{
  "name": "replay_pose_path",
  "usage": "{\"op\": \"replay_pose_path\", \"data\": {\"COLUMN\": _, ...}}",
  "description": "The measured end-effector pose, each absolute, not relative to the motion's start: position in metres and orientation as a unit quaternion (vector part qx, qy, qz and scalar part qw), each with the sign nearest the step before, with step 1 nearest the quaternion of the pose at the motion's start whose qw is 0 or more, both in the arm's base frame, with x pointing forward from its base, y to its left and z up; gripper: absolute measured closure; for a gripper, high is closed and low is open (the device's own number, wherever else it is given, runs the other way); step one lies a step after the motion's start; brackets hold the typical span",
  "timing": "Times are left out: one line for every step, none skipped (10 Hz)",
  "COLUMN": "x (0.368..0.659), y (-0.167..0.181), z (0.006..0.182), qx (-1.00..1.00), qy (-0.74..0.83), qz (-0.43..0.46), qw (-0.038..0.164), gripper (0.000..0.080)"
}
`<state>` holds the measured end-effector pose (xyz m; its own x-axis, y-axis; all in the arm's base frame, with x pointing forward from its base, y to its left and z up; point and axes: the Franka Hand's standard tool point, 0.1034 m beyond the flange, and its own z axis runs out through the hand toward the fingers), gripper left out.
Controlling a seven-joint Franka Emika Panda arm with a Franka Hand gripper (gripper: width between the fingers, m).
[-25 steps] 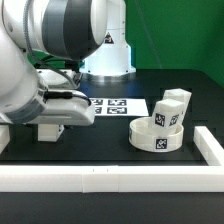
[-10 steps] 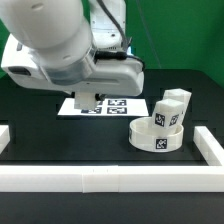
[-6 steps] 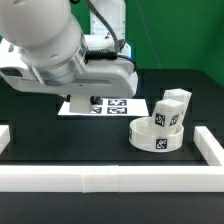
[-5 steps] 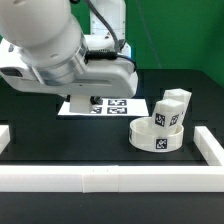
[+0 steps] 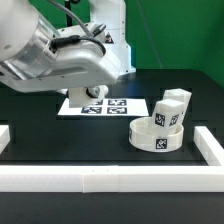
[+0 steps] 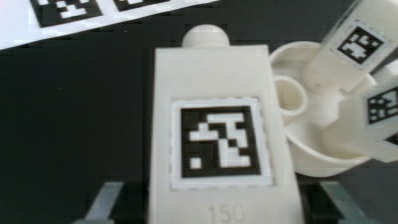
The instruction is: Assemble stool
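In the wrist view a white stool leg with a black-and-white tag fills the middle, its rounded peg end pointing away. My gripper is shut on it, one finger on each side of its near end. Beyond the leg lies the round seat, with tagged leg pieces resting on it. In the exterior view the seat sits at the right with the leg pieces standing in it. There the arm's body hangs high at the left and the held leg shows just below the gripper.
The marker board lies flat on the black table behind the seat, and its edge shows in the wrist view. White border rails run along the front and the right side.
The arm has risen from low at the left, taking the leg off the table, and over the last second its wrist has turned further. The seat and its leg pieces have not moved.
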<state>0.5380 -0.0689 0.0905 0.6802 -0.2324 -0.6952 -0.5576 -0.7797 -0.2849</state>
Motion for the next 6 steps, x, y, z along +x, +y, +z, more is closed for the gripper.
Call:
{"op": "replay_pose_path", "data": {"x": 0.537, "y": -0.075, "z": 0.089, "qx": -0.868, "qy": 0.25, "qz": 0.323, "qw": 0.283, "gripper": 0.0462}}
{"op": "replay_pose_path", "data": {"x": 0.532, "y": -0.076, "z": 0.09, "qx": -0.863, "qy": 0.267, "qz": 0.322, "qw": 0.285, "gripper": 0.0462}}
{"op": "replay_pose_path", "data": {"x": 0.532, "y": -0.069, "z": 0.094, "qx": -0.865, "qy": 0.264, "qz": 0.325, "qw": 0.275, "gripper": 0.0462}}
{"op": "replay_pose_path", "data": {"x": 0.534, "y": -0.061, "z": 0.1, "qx": -0.868, "qy": 0.259, "qz": 0.325, "qw": 0.27, "gripper": 0.0462}}
{"op": "replay_pose_path", "data": {"x": 0.536, "y": -0.055, "z": 0.105, "qx": -0.873, "qy": 0.26, "qz": 0.318, "qw": 0.263, "gripper": 0.0462}}
{"op": "replay_pose_path", "data": {"x": 0.536, "y": -0.045, "z": 0.112, "qx": -0.874, "qy": 0.259, "qz": 0.319, "qw": 0.261, "gripper": 0.0462}}
